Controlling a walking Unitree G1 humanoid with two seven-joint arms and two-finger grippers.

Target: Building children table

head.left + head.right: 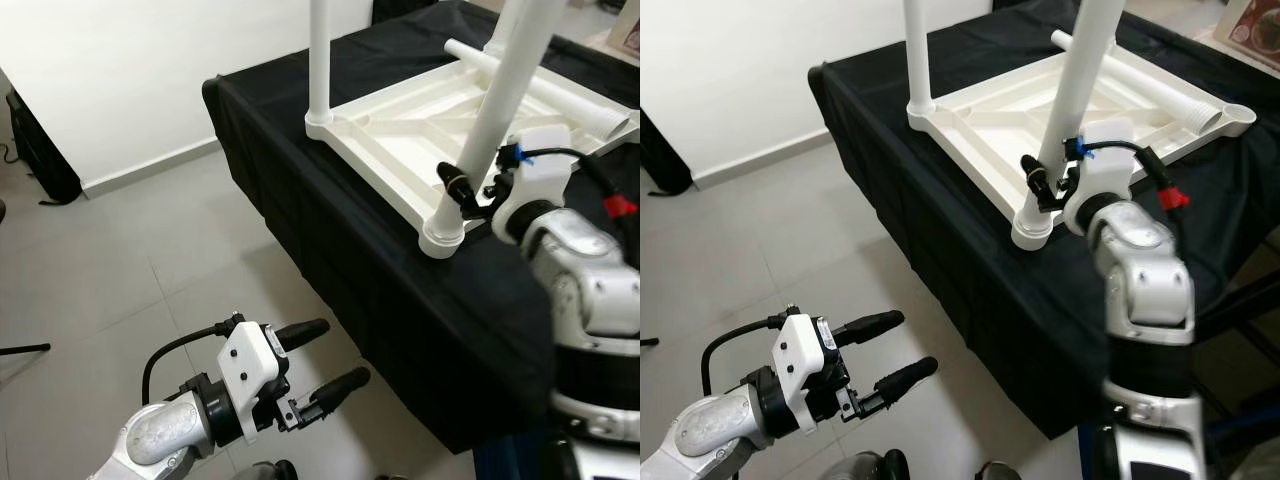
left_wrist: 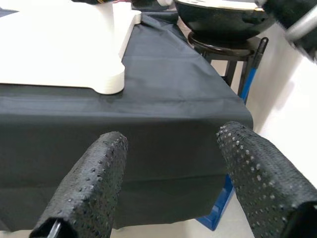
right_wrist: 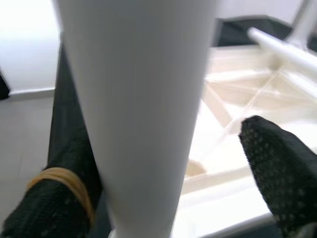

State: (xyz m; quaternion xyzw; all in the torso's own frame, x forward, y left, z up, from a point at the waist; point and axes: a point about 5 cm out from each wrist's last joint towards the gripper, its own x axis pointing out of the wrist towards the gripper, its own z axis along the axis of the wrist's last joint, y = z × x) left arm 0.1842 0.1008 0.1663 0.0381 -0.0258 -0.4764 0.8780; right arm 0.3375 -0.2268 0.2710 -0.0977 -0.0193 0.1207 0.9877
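In the left eye view the children's table (image 1: 420, 120) lay upside down on a black-draped worktable (image 1: 330, 240), its ribbed underside up, which I judge is so the legs can be pushed into the corner sockets from above. One leg (image 1: 322, 60) stood upright in the far corner socket, and a second, leaning leg (image 1: 500, 100) sat in the near corner socket (image 1: 442, 236) at the cloth's edge. The right gripper (image 1: 468, 190) was at this leg just above the socket, its black fingers around the tube, apparently to steady or press it home. The left gripper (image 1: 325, 360) hung at about table height over the tiled floor (image 1: 120, 270), well clear of the worktable, fingers spread and holding nothing. The right eye view showed the same, plus a loose leg (image 1: 1140, 70) lying across the underside towards the far corner (probably waiting its turn). The left wrist view looked between the two parted fingers (image 2: 84, 193) at the drape's front, with a corner of the white tabletop (image 2: 106, 82) resting on the cloth above and a dark wok (image 2: 223, 17) on a stool beyond. In the right wrist view the white leg (image 3: 138, 114) stood between the two fingers (image 3: 277, 168), one of them ringed by a rubber band (image 3: 64, 181); a wide gap showed on one side, so the leg was not firmly held.
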